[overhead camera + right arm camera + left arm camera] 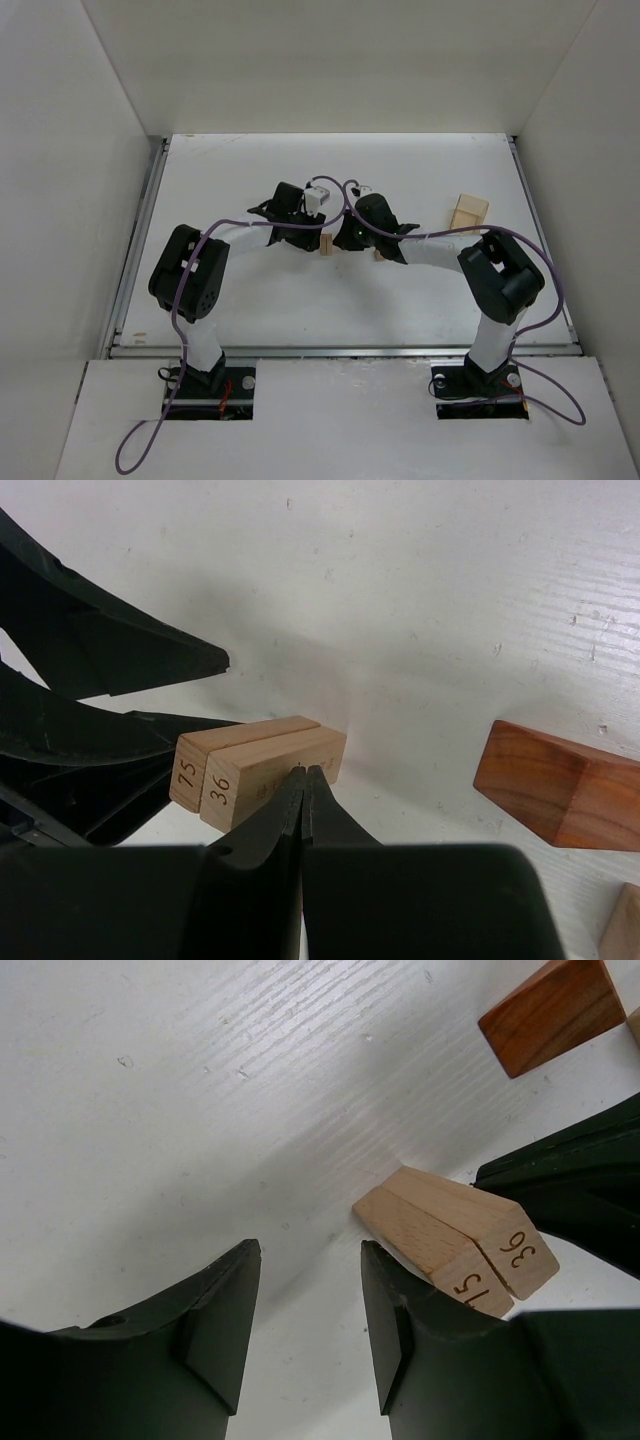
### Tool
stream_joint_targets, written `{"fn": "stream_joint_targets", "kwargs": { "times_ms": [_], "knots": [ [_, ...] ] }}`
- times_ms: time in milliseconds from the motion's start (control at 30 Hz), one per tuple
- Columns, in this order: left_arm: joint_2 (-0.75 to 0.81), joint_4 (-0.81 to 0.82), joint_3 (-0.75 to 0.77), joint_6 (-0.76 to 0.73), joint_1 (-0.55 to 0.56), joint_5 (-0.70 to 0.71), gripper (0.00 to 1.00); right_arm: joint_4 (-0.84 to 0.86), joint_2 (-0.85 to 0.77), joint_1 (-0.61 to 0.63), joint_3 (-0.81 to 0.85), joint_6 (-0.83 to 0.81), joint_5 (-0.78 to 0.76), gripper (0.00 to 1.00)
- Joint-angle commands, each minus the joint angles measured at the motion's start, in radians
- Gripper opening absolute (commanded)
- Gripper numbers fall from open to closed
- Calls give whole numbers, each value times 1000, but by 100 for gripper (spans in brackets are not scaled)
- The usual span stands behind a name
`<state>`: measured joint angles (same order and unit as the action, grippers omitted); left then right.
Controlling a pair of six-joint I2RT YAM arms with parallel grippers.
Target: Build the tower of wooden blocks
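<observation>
Left gripper [306, 1260]: spread and empty; the pale posts 75 and 36 [455, 1245] sit just outside its jaws.
Right gripper [303, 780]: tips pressed together, against the posts' side.
Posts: mid-table, touching each other, with the reddish roof block [555, 785] near on their right.
Risk: a shove from either gripper could split or topple the pair.

Smooth wood posts [270, 765], satiny reddish block [545, 785], grained table [450, 590]

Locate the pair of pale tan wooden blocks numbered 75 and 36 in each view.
Top external: pale tan block pair at picture centre.
Left wrist: pair right of centre, beside left gripper.
Right wrist: pair left of centre, at shut right gripper's tips.
Landmark: reddish-brown wooden block, right of it.
</observation>
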<state>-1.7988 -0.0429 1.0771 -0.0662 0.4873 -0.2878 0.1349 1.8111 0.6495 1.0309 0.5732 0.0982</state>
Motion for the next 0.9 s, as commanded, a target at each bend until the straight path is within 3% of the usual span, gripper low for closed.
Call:
{"fn": "stream_joint_targets", "kwargs": {
  "times_ms": [0,867],
  "knots": [
    [9,14,43,-3,4,4,42,35,-24,9,-8,10,-9,0],
    [-11,23,52,-12,4,22,44,54,-24,9,-8,28,9,0]
  ]
}}
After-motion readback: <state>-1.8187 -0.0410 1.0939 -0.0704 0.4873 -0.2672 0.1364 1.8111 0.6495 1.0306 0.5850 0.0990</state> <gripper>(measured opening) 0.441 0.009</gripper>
